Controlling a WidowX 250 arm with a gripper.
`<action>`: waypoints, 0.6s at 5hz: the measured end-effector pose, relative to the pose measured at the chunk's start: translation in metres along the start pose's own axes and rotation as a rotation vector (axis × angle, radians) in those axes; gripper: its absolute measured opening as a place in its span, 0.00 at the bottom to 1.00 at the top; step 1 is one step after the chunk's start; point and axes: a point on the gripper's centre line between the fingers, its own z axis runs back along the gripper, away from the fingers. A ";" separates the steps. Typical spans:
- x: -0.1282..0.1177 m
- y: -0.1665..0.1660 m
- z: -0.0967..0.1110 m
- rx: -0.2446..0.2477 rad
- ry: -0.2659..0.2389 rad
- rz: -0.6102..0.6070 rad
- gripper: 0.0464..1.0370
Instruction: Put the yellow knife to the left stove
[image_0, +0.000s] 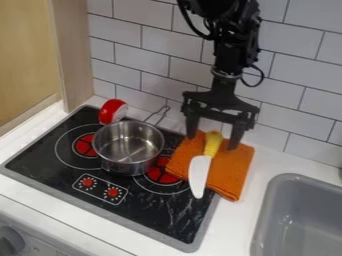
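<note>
Grey knob (11, 241) at near left; grey sink (264, 215) at near right. On the black stove (150, 212), a steel pot (130, 167) shows its shiny inside, with a red bowl (112, 111) tipped sideways beyond. A yellow-handled knife (198, 175) lies on orange cloth (234, 172) at right, the gripper (212, 142) wide around its handle.

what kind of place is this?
Looks like a toy kitchen counter: a stove with red burners and printed-looking knobs, a grey sink at the right, and a tiled wall behind.
</note>
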 end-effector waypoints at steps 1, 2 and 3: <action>0.001 -0.002 -0.002 -0.006 -0.004 -0.007 0.96; 0.001 -0.002 -0.005 -0.005 0.003 -0.005 0.96; 0.001 -0.002 -0.006 -0.010 0.005 -0.002 0.92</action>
